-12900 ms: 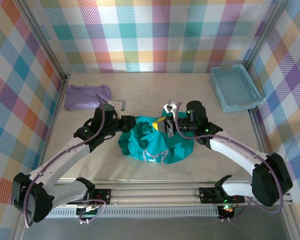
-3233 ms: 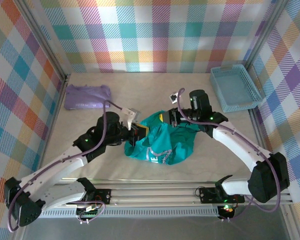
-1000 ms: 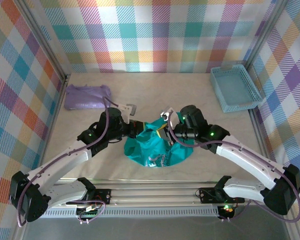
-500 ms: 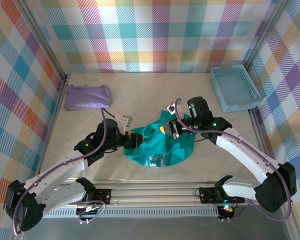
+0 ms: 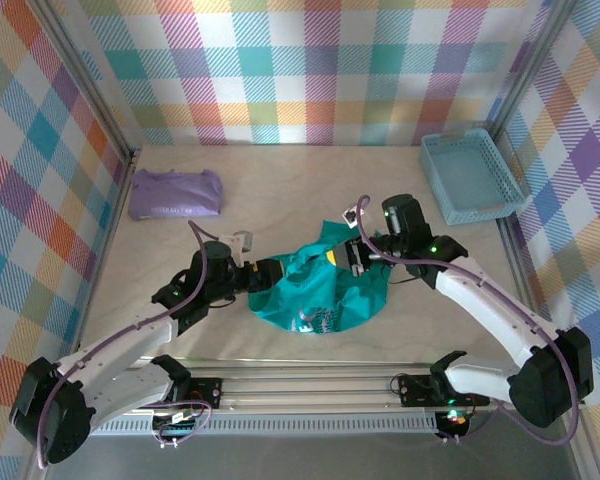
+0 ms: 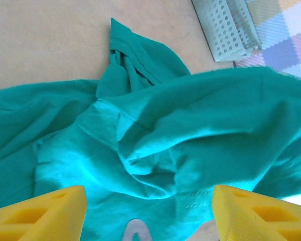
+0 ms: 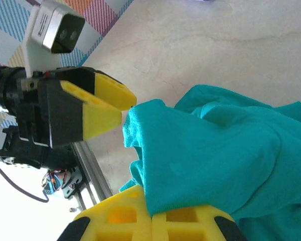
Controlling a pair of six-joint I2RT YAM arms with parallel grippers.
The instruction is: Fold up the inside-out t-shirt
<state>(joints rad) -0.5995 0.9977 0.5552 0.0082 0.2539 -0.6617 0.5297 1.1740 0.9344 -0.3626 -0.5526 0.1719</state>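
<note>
The bunched t-shirt (image 5: 320, 295) takes the middle of the table (image 5: 310, 190), with the left gripper (image 5: 265, 273) and right gripper (image 5: 352, 256) closing off its two flanks. Bare tabletop lies open behind the heap. The purple garment (image 5: 173, 193) blocks the far-left corner and the blue basket (image 5: 472, 178) the far-right, both well apart from the heap.

Pastel checked walls (image 5: 310, 70) in pink, teal, yellow and purple close the bench (image 5: 280, 190) on its left, far and right edges. Grey metal posts (image 5: 98, 90) stand at the far corners. The bench top is pale beige and evenly lit. A metal rail (image 5: 310, 385) runs along its near edge.
</note>
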